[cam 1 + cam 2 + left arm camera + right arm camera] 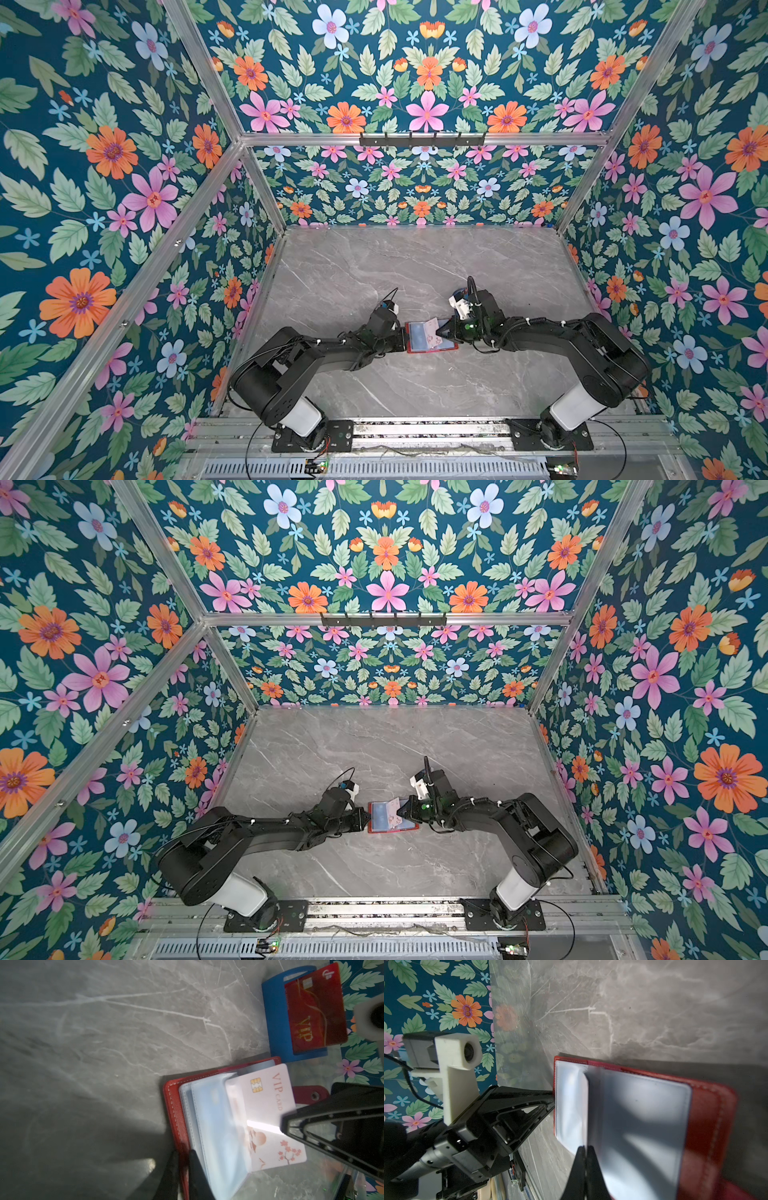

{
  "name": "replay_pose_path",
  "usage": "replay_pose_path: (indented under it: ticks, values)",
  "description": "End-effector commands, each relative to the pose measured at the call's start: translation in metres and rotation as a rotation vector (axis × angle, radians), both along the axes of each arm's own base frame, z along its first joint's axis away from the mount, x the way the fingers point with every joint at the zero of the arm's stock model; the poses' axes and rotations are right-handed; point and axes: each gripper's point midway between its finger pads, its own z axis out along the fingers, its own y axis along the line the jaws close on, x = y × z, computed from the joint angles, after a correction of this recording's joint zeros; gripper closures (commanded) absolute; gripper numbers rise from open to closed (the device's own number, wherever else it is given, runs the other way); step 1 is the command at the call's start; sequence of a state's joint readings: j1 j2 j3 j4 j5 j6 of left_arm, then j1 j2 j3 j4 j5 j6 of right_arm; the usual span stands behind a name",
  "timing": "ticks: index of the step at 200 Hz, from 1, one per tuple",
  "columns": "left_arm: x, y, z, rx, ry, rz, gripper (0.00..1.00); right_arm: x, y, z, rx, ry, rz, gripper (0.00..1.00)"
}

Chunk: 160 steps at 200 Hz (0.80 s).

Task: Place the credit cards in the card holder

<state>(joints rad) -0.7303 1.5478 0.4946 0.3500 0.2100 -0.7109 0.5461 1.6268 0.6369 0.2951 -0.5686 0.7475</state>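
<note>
Red card holder (pixel 417 337) open, low middle of a top view.
Our left gripper (pixel 184 1156) pinches its cover; our right gripper (pixel 585 1148) squeezes the pink VIP card (pixel 268 1101).

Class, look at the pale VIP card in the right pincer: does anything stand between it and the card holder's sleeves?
Nothing visible does. The right pincer holds the pale VIP card, its edge seemingly under a clear sleeve; the left pincer grips the opposite edge of the card holder, off the path.
</note>
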Motion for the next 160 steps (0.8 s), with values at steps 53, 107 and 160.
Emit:
replay_pose_path:
  ticks: [53, 107, 160]
  values:
    - [-0.013, 0.011, -0.015, 0.06, 0.068, -0.003, 0.9, 0.002, -0.001, -0.008, -0.022, 0.004, -0.005, 1.0]
    - [-0.012, 0.01, -0.016, 0.058, 0.071, -0.003, 1.0, -0.008, -0.005, -0.028, -0.076, 0.055, 0.002, 0.85]
    - [-0.012, 0.01, -0.015, 0.059, 0.068, -0.004, 1.0, -0.009, -0.01, -0.019, -0.188, 0.015, 0.009, 0.63]
